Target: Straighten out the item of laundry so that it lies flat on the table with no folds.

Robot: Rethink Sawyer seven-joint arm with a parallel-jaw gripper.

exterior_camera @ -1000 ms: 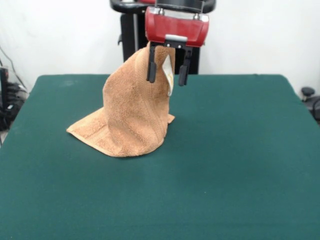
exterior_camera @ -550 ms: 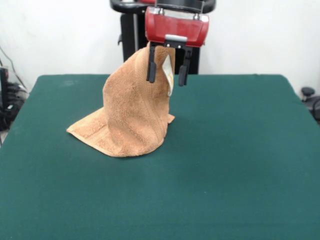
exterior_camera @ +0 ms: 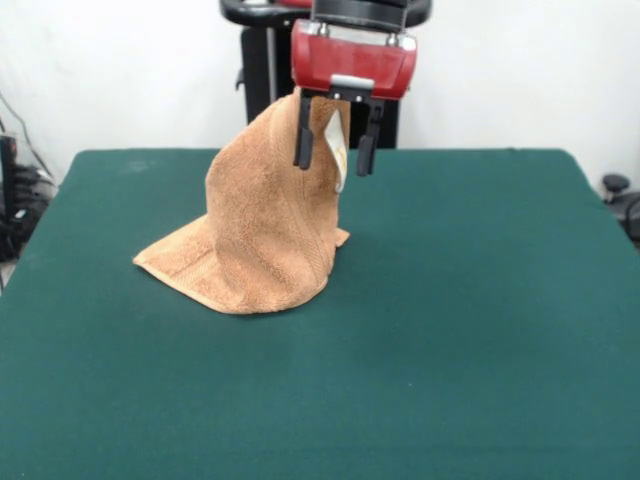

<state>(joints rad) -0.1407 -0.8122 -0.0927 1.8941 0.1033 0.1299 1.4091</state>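
Observation:
The item of laundry [exterior_camera: 262, 235], an orange-tan terry towel, rises like a tent from the table [exterior_camera: 450, 330]. Its lower edge rests on the green surface left of centre. Its top corner reaches up to my gripper [exterior_camera: 334, 168] and hangs against the left finger [exterior_camera: 303, 140]. A white label [exterior_camera: 340, 150] dangles between the two fingers. The black fingers stand apart, so the gripper is open, with the right finger [exterior_camera: 367, 145] clear of the cloth. The towel is bunched and folded, not flat.
The robot's black pedestal [exterior_camera: 262, 75] stands behind the table's far edge. Dark equipment [exterior_camera: 620, 195] sits beyond the table's right side, and cables [exterior_camera: 15, 190] lie off its left side.
The gripper's red body has shifted very slightly; the towel keeps the same raised shape and place.

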